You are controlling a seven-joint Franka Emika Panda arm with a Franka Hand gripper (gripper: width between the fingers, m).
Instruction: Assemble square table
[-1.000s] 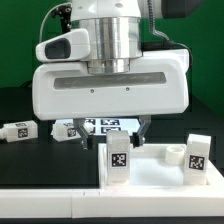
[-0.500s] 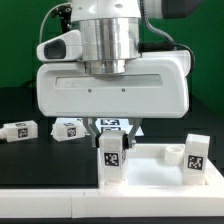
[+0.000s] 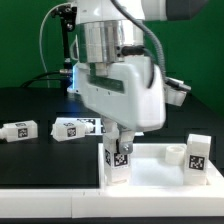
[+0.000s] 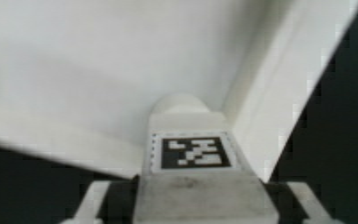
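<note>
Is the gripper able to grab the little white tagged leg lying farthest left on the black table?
Probably not yet: the gripper looks closed on the upright white plastic leg. Nothing covers the lying white tagged leg.

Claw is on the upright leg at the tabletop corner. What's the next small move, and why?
Probably turn the wrist to screw the leg down: the claw grips it near its top, it stands upright at the table top corner, and nothing shows it is tight yet.

The square top (image 3: 155,172) and each leg (image 3: 118,163) look like smooth, matt white plastic. The tabletop (image 3: 45,158) is matt black. The arm shell (image 3: 120,92) is glossy white plastic.
</note>
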